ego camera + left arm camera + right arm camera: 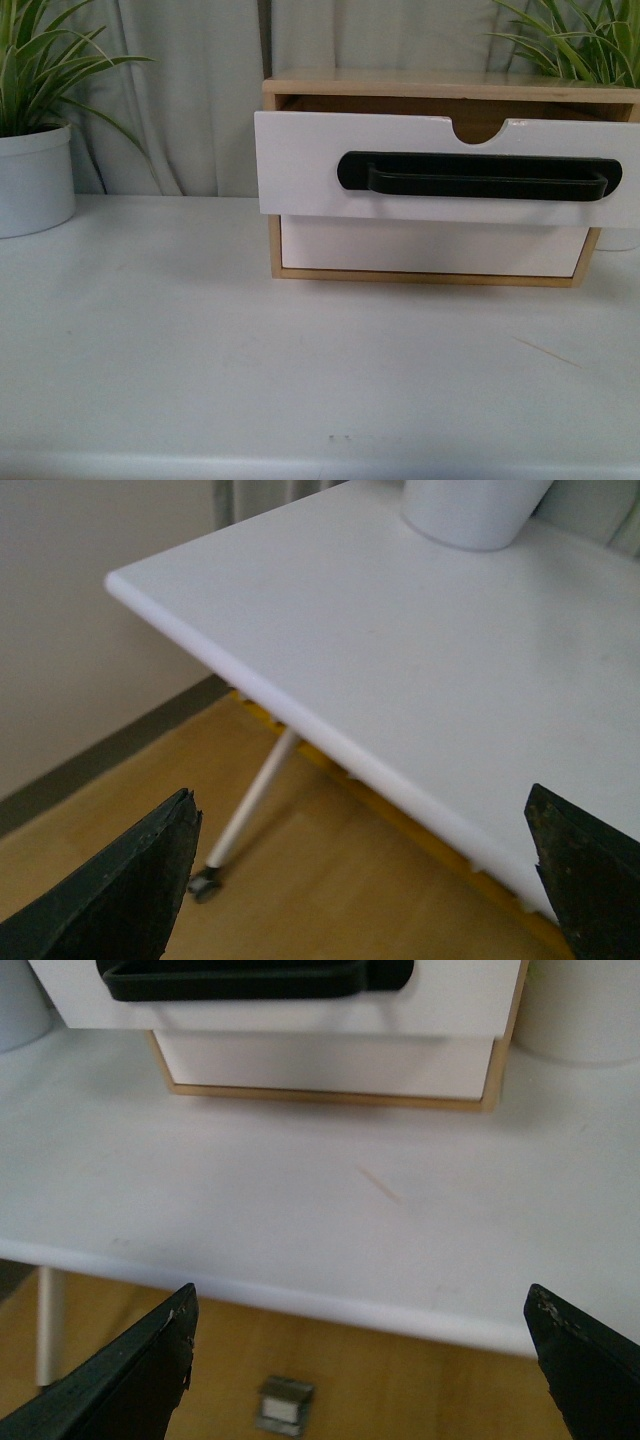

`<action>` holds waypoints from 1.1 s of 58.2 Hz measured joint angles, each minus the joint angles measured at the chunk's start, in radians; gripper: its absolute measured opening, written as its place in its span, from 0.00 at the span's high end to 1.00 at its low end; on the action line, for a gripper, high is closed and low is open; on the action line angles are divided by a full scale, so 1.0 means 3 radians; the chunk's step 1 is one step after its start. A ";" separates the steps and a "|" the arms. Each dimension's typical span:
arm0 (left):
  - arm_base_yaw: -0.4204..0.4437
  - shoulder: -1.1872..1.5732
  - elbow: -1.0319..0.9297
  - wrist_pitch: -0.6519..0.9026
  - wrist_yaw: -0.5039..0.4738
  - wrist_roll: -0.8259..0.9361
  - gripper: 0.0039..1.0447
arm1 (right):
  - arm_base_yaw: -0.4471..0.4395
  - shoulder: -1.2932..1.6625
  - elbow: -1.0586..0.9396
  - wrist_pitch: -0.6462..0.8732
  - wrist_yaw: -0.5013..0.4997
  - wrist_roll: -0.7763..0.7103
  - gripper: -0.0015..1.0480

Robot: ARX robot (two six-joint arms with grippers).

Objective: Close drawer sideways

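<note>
**A:** How does the left claw (360, 805) sit?

**B:** Its two black fingers (130, 890) are spread wide, with nothing between them. It hangs off the corner of the flat white table (400, 660), tilted down. The pale wooden floor (330, 880) lies beneath it, and a white table leg (255, 795) ends in a small caster (203, 883). A round white pot (475, 510) stands on the table far ahead of it.

**A:** And the right claw (362, 1300)?

**B:** It is also gaping and empty. It sits just off the table's front edge and is tilted down.

**A:** Where is the drawer?

**B:** The white-fronted drawer (300, 170) is straight ahead of the right claw and well apart from it. It has a long black bar handle (480, 177) and a half-round notch (480, 130). It is pulled out of the light wooden cabinet (440, 85), above a plain white drawer front (430, 248).

**A:** What about the surface and the room?

**B:** A thin tan sliver (380, 1185) lies on the table between the right claw and the cabinet. A small metal piece (285, 1405) rests on the floor beneath that claw. Grey curtains (190, 100) hang behind the cabinet, and a striped green plant (580, 40) is at the far right.
</note>
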 joint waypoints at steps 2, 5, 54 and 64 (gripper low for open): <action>-0.0048 0.0175 0.0078 0.0118 0.0053 -0.0127 0.05 | 0.0051 0.0160 0.0067 0.0113 0.0053 -0.0186 0.09; -0.0130 0.0441 0.0186 0.0301 0.0131 -0.0281 0.05 | 0.0118 0.0392 0.0158 0.0251 0.0084 -0.0482 0.09; -0.0659 0.2745 0.1835 0.1392 0.1081 -0.0955 0.05 | 0.0441 0.2242 0.0936 0.1297 0.0378 -0.2069 0.09; -0.0706 0.2937 0.2001 0.1399 0.1148 -0.0954 0.05 | 0.0491 0.2402 0.1033 0.1358 0.0394 -0.2102 0.09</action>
